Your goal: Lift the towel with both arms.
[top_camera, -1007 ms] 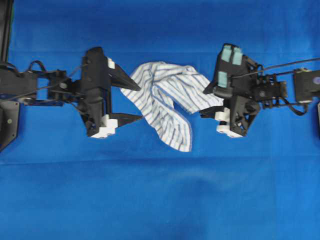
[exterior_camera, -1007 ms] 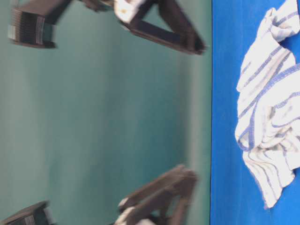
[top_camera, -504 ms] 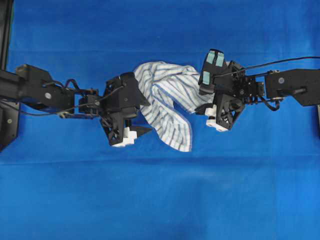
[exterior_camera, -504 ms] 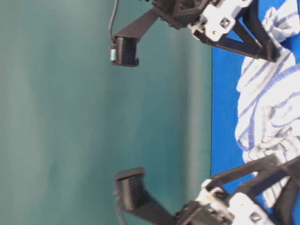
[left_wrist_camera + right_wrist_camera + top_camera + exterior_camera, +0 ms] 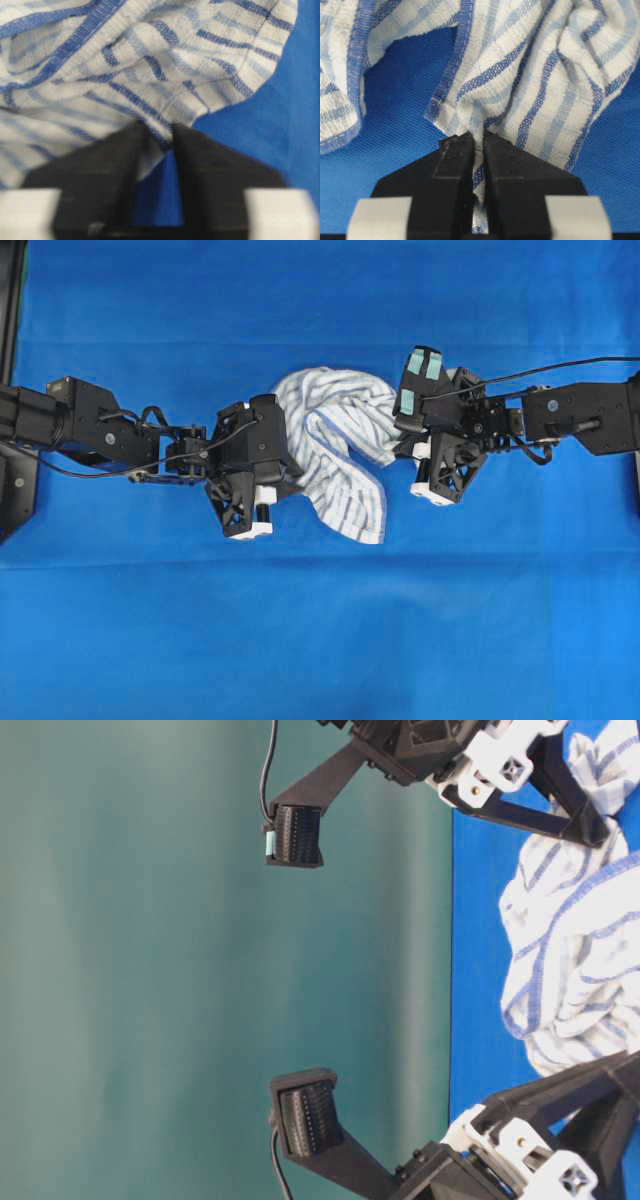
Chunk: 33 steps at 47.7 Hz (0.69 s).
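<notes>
**Both jaws pinched on the striped towel**

The small white cloth towel with blue-grey stripes lies crumpled at the middle of the plain blue tabletop, bunched into loose folds with one pointed corner trailing toward the lower edge of the overhead view.

The left black wedge-shaped gripper meets the towel's left edge. In the left wrist view its jaws are drawn nearly together, leaving only a narrow slot, and a thin fold of the towel's hem is caught between the tips; blue tabletop shows through the slot lower down. The left gripper is therefore clenched on the towel.

The right black gripper with pale teal tape patches meets the towel's right edge. In the right wrist view its jaws are pressed close with a gathered pleat of striped fabric squeezed between them and running down the gap. The right gripper is grasping the towel.

In the table-level view the towel rests against the blue surface, with a gripper at each of its ends.
</notes>
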Each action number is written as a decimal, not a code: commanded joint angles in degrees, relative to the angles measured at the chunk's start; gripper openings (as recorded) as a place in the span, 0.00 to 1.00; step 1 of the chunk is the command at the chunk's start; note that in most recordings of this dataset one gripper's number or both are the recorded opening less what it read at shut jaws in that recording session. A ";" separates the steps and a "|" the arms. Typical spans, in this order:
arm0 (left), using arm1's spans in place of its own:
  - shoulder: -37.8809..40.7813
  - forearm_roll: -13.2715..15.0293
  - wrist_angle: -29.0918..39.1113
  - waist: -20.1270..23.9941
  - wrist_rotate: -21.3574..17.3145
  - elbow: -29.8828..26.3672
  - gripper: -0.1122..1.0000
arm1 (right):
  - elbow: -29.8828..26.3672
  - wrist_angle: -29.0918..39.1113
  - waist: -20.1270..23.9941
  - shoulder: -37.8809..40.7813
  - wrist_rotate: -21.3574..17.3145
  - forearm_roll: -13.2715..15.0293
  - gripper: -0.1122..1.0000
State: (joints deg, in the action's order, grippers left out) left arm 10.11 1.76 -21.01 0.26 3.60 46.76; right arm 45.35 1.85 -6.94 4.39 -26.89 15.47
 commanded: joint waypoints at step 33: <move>-23.99 0.09 13.27 -0.09 -0.62 -1.23 0.12 | -7.38 17.40 1.76 -19.16 0.09 -0.62 0.13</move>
State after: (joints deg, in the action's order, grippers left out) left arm -8.96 1.85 -9.67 0.35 3.16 46.67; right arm 40.61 16.00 -5.45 -11.07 -26.81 14.94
